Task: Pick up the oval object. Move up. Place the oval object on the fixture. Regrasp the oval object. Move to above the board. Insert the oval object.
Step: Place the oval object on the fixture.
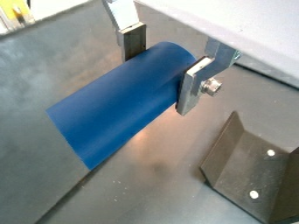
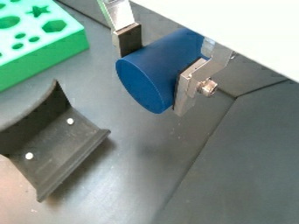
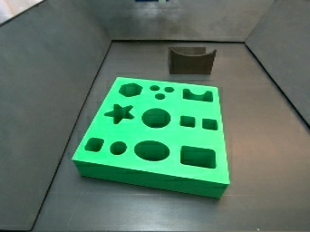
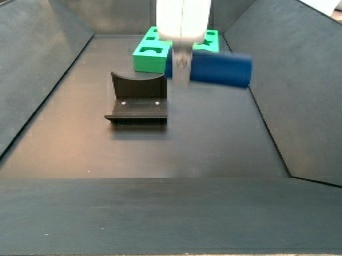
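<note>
My gripper (image 1: 163,66) is shut on the oval object (image 1: 117,105), a solid blue block with an oval end face (image 2: 152,79). The silver fingers (image 2: 191,83) clamp it near one end and the rest sticks out sideways. In a side view the gripper (image 4: 187,58) holds the block (image 4: 222,68) well above the floor, to the right of the fixture (image 4: 138,98). The fixture, a dark notched block, also shows in both wrist views (image 1: 246,162) (image 2: 52,140) and at the far end in a side view (image 3: 191,60). The green board (image 3: 158,131) lies flat with several shaped cut-outs, behind the gripper (image 4: 152,50).
Dark grey sloping walls (image 4: 54,70) (image 3: 72,63) enclose the grey floor on all sides. A corner of the board (image 2: 35,39) lies beside the fixture in a wrist view.
</note>
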